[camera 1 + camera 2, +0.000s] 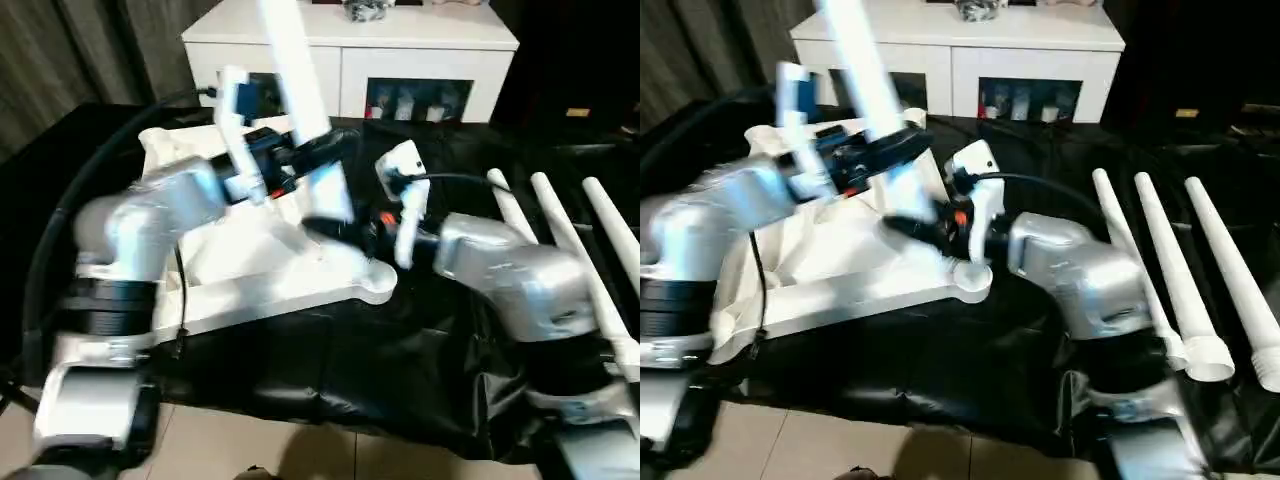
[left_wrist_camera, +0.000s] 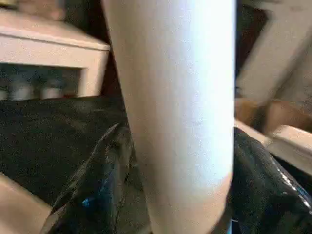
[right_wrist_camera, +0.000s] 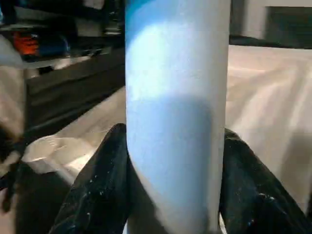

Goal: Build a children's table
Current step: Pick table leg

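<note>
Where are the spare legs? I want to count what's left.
Three legs lie side by side on the black cloth at the robot's right, beyond its right arm, wide ends toward the robot.

A lived-in room of a home, by the look of it: a white cabinet (image 1: pixel 350 45) with glass doors stands at the back, small bottles or jars behind the panes and some odds and ends on its top. Dark curtains (image 1: pixel 90 50) hang in folds to its left. The floor (image 1: pixel 300 450) is pale tile, with a black sheet (image 1: pixel 970 350) spread over the low surface where the work lies
</note>
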